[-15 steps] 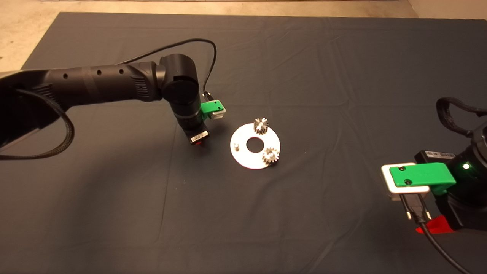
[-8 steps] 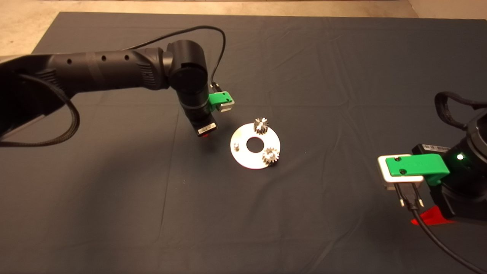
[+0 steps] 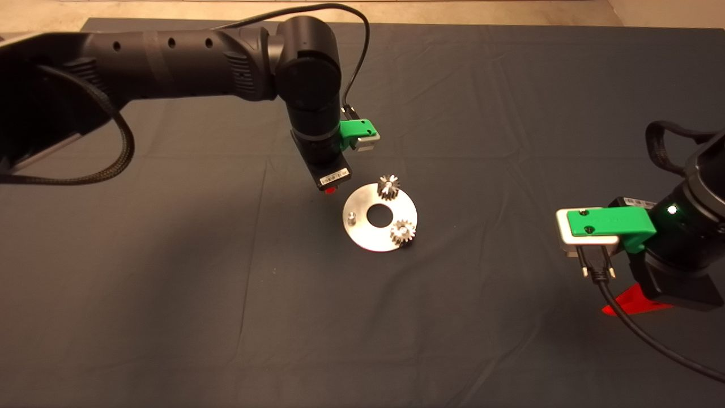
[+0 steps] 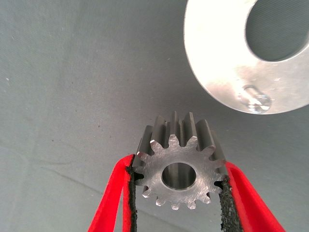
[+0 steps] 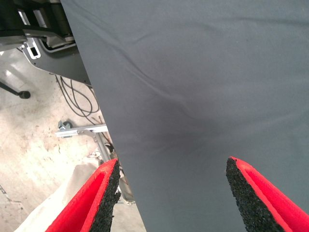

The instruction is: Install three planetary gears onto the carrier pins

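A flat silver disc [image 3: 362, 232] with a central hole lies mid-mat. Two planetary gears sit on its carrier pins, one at the far side [image 3: 388, 186] and one at the near right [image 3: 402, 232]. A third pin [image 3: 351, 216] stands bare at the disc's left, also seen in the left wrist view [image 4: 255, 99]. My left gripper [image 3: 330, 190] hovers well above the mat off the disc's far-left edge, shut on a third steel gear [image 4: 179, 166] whose bore faces the camera. My right gripper [image 5: 171, 193] stands open and holds nothing at the mat's right edge.
The dark mat [image 3: 170, 283] covers the table, with pale floor beyond its far edge. In the right wrist view, floor, cables and a metal frame [image 5: 72, 130] show past the mat's edge.
My left arm has carried the gear up off the mat and rightward toward the disc. The right gripper has shifted slightly forward and left.
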### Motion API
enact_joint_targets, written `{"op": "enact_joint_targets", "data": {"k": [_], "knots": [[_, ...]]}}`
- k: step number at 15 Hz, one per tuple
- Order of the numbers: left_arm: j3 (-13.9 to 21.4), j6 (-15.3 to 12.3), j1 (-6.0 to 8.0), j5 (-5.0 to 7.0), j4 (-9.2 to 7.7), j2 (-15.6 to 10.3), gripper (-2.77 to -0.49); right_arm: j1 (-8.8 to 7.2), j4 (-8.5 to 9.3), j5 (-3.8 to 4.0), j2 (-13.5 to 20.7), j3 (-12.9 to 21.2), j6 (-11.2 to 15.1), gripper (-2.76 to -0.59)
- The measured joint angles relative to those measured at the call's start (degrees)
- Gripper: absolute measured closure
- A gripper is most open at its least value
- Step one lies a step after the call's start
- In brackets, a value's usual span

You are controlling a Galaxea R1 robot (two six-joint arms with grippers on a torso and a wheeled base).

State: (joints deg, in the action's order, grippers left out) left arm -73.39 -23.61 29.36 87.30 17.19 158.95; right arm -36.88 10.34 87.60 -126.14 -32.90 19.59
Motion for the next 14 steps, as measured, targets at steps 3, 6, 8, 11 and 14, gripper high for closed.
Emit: {"op": "enact_joint_targets", "data": {"k": [3,6,8,11,14], "knots": [[3.2,-2.5,0.24,0.16,-1.05,0.7,-0.82,0.00,-0.01,0.07,0.9,-0.1,0.0,-1.63],[4.4,-3.8,0.48,0.10,-1.40,2.4,-0.82,-0.05,0.00,0.01,1.7,0.0,0.0,-1.63],[4.5,-4.2,0.57,0.16,-1.42,3.6,-0.81,-0.27,0.00,0.07,2.0,0.1,0.0,-1.63],[4.3,-4.3,0.55,0.11,-1.51,4.9,-0.81,-0.28,0.03,0.05,2.0,0.1,0.1,-1.63],[3.5,-4.3,0.55,0.18,-1.51,5.1,-0.81,-0.28,0.22,0.07,2.2,0.2,0.1,-1.63]]}}
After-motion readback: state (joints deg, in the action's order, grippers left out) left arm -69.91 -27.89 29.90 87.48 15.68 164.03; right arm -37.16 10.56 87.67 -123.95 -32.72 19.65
